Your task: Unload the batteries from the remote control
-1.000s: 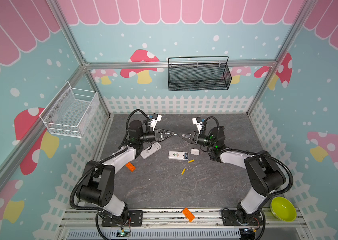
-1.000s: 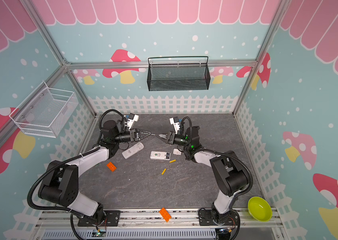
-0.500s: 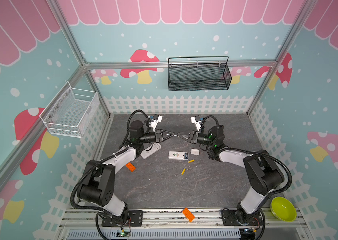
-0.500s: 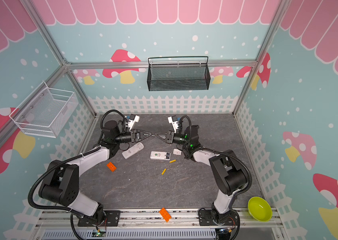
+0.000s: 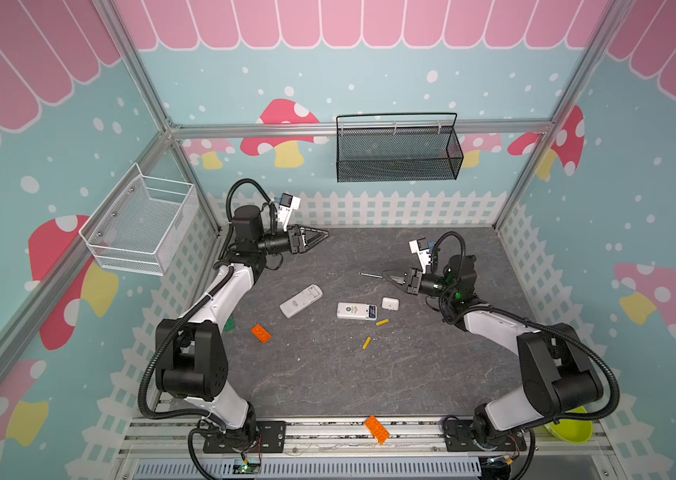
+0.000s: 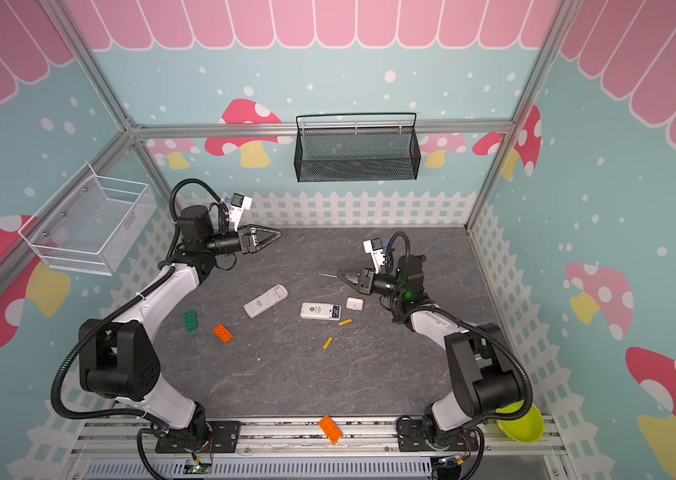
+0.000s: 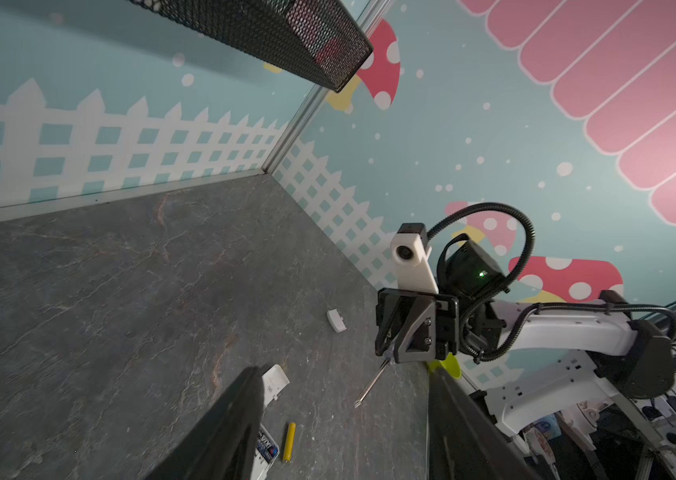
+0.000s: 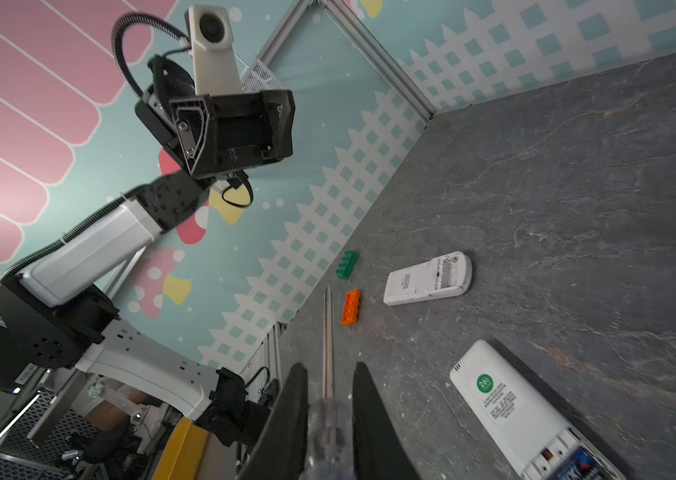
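Grey stone-patterned desk, enclosed by mushroom-print walls. Left hand is held near the back-left corner, released; the left wrist view shows its fingers apart with nothing between. Right hand is clenched on the screwdriver; the clear handle shows only in the right wrist view. One yellow battery lies just beside the remote control, and a second yellow battery lies near.

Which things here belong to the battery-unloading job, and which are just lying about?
Job in hand: yellow batteries; remote holding dark batteries; open empty remote; white cover; screwdriver in right tool.
Lying about: orange bricks; green brick; lime bowl; two wall baskets.
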Controlling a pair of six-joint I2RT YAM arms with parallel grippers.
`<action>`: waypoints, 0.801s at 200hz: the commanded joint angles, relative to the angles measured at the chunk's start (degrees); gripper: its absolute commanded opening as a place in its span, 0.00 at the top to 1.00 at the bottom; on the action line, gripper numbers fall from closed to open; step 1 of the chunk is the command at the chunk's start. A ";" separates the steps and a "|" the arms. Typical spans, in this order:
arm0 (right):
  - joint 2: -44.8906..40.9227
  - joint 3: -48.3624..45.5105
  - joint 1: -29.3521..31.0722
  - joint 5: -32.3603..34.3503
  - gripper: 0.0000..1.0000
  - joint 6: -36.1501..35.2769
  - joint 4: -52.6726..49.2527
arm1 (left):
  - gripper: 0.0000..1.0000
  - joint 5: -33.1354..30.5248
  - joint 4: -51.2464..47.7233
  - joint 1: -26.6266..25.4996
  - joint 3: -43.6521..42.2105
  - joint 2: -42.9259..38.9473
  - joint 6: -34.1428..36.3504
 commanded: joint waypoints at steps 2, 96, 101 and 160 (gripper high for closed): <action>-2.92 3.61 -0.95 0.93 1.00 -19.72 -20.27 | 0.34 -6.87 -25.40 -2.06 4.43 2.89 22.77; -4.88 3.32 -1.23 -4.40 1.00 -23.56 -19.26 | 0.25 -2.20 -37.29 -12.63 3.81 2.78 47.69; -5.05 3.06 -1.23 -4.77 1.00 -23.37 -18.80 | 0.25 -2.10 -37.76 -13.24 3.79 2.96 48.35; -6.59 0.21 0.17 -10.51 1.00 -17.97 -11.05 | 0.29 3.51 -38.11 -15.38 3.00 3.56 44.37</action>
